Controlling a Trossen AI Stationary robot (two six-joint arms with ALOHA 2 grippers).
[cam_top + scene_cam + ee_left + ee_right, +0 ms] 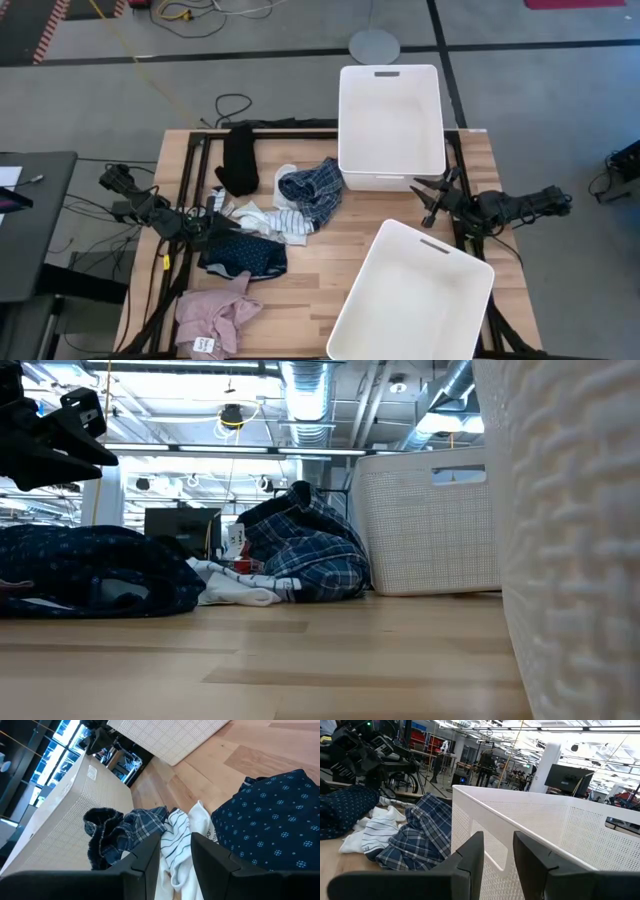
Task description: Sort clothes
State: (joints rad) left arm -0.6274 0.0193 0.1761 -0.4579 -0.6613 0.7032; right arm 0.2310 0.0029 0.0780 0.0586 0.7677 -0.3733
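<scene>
The left gripper hovers with fingers slightly parted and empty at the navy dotted fabric piece, beside the white striped socks. The crumpled blue plaid shirt seems to touch the far white plastic bin. The right gripper, narrowly open and empty, sits between the bins. Bare wood separates the nearer white bin from the pink piece.

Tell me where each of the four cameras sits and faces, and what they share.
High: overhead, straight down on the table; both arms show, left tool, right tool.
Low: table height, level toward the blue plaid shirt; a dark arm at upper left.
Left wrist: past its own open fingers at the striped socks.
Right wrist: past its own open fingers at a white bin.
All share the plaid shirt.
</scene>
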